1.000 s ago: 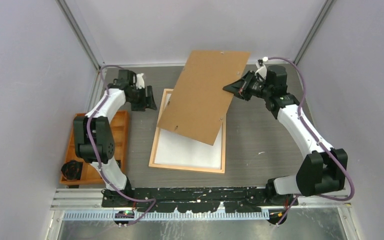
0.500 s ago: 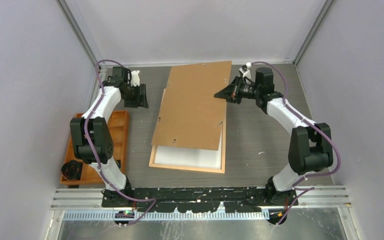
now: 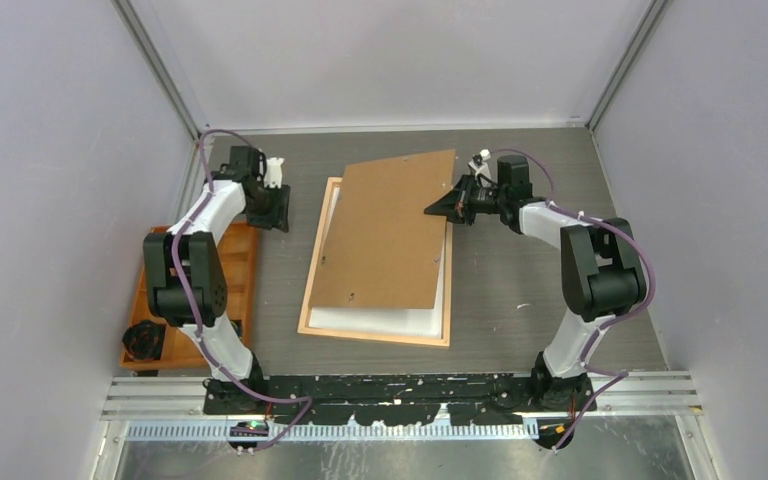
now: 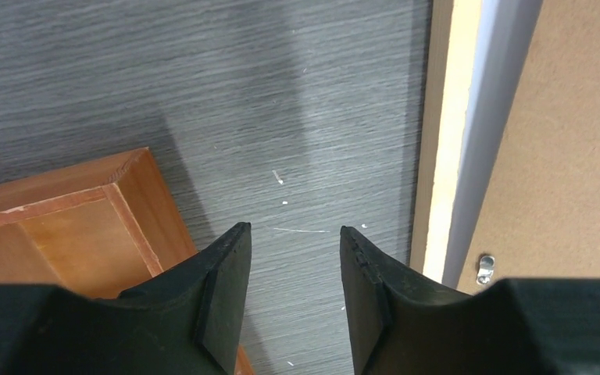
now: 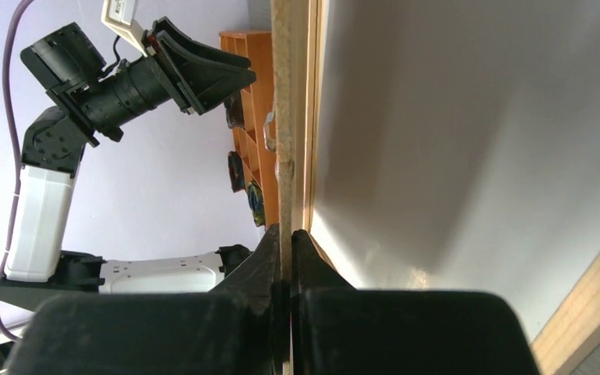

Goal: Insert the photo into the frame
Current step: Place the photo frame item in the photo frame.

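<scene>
The left arm (image 3: 212, 208) and right arm (image 3: 600, 272) are the same build: chunky black joint housings with smooth white shells on the links between. Each has a thin purple cable (image 3: 201, 155) looping along the outside. The fingers (image 4: 220, 301) are matte black wedges with flat inner faces, and there's a little white plastic piece (image 3: 274, 172) up by each wrist.
</scene>
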`<state>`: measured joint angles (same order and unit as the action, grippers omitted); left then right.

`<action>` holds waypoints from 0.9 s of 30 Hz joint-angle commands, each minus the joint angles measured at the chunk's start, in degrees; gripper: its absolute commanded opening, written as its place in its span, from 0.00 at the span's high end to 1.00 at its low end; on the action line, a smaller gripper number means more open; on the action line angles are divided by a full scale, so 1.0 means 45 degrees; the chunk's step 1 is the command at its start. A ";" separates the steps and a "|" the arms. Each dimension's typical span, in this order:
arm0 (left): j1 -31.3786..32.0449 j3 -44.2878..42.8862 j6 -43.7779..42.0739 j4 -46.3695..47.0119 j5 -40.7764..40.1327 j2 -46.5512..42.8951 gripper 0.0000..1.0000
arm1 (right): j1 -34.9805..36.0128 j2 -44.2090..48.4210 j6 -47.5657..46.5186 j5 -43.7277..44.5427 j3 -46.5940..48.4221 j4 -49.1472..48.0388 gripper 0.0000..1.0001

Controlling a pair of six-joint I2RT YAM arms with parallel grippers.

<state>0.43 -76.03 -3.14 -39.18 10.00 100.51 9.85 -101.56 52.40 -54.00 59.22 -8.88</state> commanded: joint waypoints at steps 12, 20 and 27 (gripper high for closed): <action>0.1189 0.0414 -0.0566 0.1053 -0.1143 0.0911 0.60 | 0.0218 0.0042 0.0050 -0.1269 -0.0473 -0.1658 0.99; 0.1476 0.0216 -0.0573 0.1128 -0.1327 0.1465 0.63 | 0.0217 -0.0140 -0.0043 -0.1418 -0.0559 -0.1676 0.99; 0.1780 0.0234 -0.0495 0.1271 -0.1355 0.1676 0.66 | 0.0310 -0.0400 -0.0023 -0.1472 -0.0405 -0.1654 0.99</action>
<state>7.53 -74.37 -5.02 -35.44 4.51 107.68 10.61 -103.48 51.75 -56.64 55.70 -12.82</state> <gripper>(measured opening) 0.349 0.042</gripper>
